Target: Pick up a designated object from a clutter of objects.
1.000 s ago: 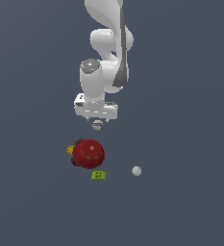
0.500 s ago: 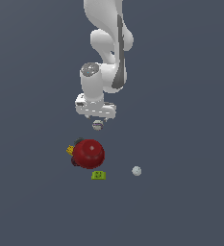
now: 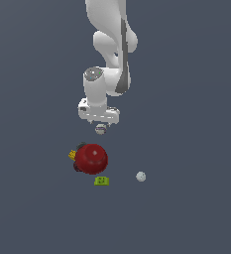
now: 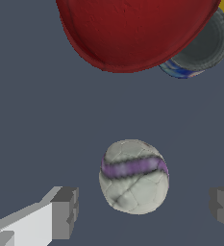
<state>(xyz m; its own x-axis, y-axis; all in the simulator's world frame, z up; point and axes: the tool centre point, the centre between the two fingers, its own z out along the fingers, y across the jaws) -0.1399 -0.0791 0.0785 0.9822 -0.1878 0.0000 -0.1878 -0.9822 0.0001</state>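
The designated object, a small whitish-grey ball with a purple band, lies between the two fingers of my gripper. There is a clear gap on each side, so the gripper is open and touches nothing. In the exterior view the ball shows just under the gripper, which hangs from the white arm. The clutter lies nearer the camera: a large glossy red bowl, a lime-green block and a plain pale ball.
A yellow bit and a dark piece sit against the red bowl on the exterior view's left. In the wrist view a dark round can with a blue band shows behind the red bowl. The floor is plain grey.
The hand stays over the banded ball with barely any shift. The clutter has not moved.
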